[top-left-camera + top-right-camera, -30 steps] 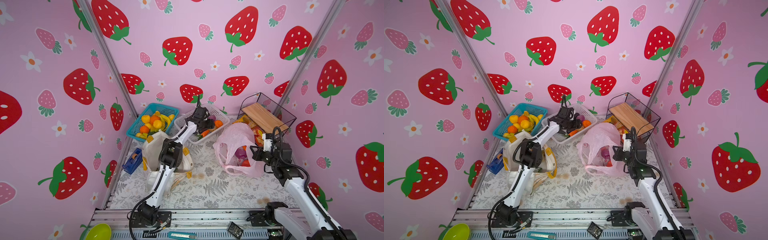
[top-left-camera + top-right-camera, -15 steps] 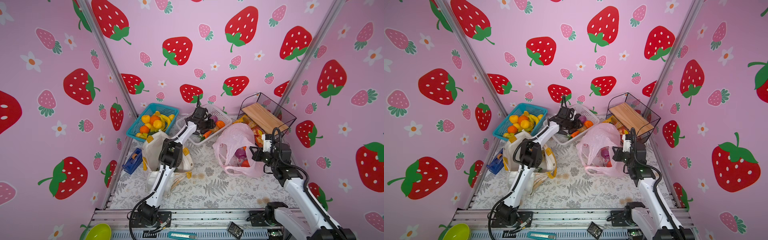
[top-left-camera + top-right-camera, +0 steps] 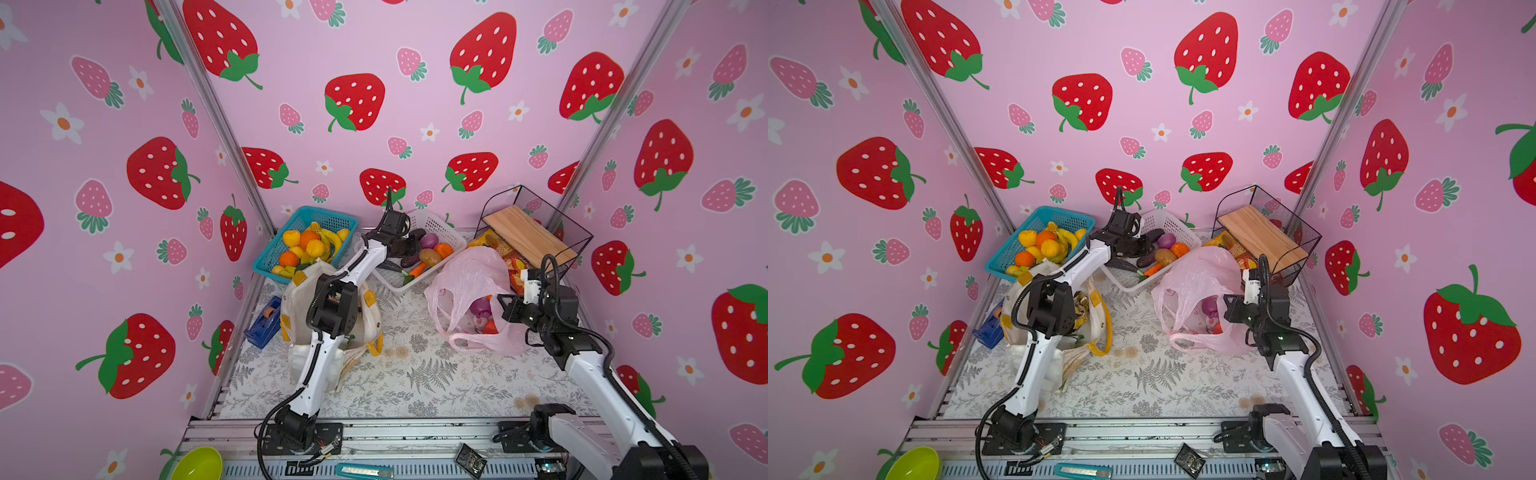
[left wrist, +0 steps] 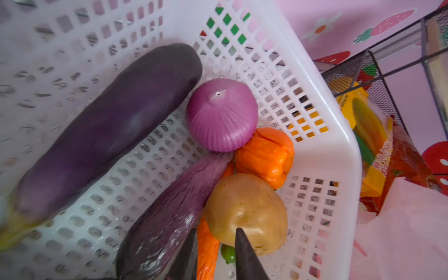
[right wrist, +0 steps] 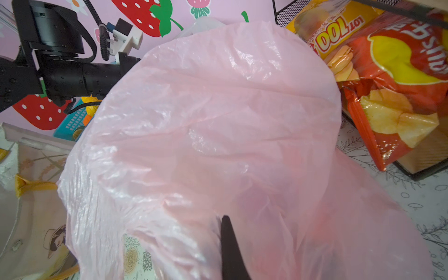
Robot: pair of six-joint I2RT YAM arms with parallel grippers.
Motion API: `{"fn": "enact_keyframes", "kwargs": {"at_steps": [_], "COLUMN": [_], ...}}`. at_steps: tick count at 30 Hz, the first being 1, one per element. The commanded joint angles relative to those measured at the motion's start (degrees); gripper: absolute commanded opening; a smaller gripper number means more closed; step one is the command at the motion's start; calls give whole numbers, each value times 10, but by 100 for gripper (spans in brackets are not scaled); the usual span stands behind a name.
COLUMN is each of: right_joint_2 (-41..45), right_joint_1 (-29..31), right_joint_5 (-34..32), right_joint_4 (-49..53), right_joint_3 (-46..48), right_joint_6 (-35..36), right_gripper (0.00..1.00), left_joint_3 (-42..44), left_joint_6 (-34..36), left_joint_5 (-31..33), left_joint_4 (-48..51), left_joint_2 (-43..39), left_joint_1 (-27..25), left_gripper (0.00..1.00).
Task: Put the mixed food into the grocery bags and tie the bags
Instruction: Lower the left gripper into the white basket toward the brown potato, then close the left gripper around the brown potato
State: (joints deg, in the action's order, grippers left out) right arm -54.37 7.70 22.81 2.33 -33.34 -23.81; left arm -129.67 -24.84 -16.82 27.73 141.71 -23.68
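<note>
Writing, yellow packet: "LOT 100" in large letters, upside down to my right wrist camera, on the yellow snack packet (image 5: 339,31).
Writing, red packet: the red crisp packet (image 5: 397,80) carries white script, also upside down. I cannot read it.
Black wire basket (image 3: 528,199): far right corner. A wooden board (image 3: 528,239) lies tilted across it, and both packets lie at its foot.
White basket (image 4: 339,155): far end of the bench (image 3: 415,374), near the middle. It holds a large dark aubergine (image 4: 109,128), a paler aubergine (image 4: 169,218), a purple onion (image 4: 221,116), an orange pepper (image 4: 265,155), a brown potato (image 4: 247,213) and a carrot (image 4: 207,244). All but the dark aubergine are crowded into one corner, touching.
My left hand (image 4: 215,257): inside the white basket, fingers standing narrow. The carrot lies in the gap and one fingertip (image 4: 242,244) overlaps the potato's edge. I cannot tell whether I press on anything.
Pink plastic bag (image 3: 465,278): on the bench right of centre, just in front of the white basket, mouth open. A second onion (image 3: 480,306) and something red (image 3: 490,328) lie inside.
My right hand (image 5: 226,225): closed, pinching the bag's film at the mouth.
White tote (image 3: 295,299): upright, left of centre, beneath my left arm, yellow handle (image 3: 376,347) hanging down.
Blue basket (image 3: 270,249): far left, behind the tote, full of yellow and orange fruit (image 3: 309,243).
</note>
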Motion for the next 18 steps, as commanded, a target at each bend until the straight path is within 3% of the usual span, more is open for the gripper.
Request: {"fn": "enact_keyframes", "kwargs": {"at_steps": [1, 5, 10, 18], "right_joint_2": [-1, 3, 66, 94], "right_joint_1": [-3, -3, -4, -6], "right_joint_5": [4, -7, -92, -133], "right_joint_4": [-12, -11, -10, -4], "right_joint_3": [2, 1, 4, 7], "right_joint_6": [3, 0, -18, -30], "right_gripper": [0, 0, 0, 0], "left_joint_3": [36, 48, 48, -5], "left_joint_6": [-1, 1, -10, -26], "left_joint_5": [22, -24, -62, -78], "left_joint_4": [-20, -39, -57, -27], "left_joint_2": [-33, -36, -26, 25], "left_joint_1": [9, 7, -4, -15], "left_gripper": [28, 43, 64, 72]}}
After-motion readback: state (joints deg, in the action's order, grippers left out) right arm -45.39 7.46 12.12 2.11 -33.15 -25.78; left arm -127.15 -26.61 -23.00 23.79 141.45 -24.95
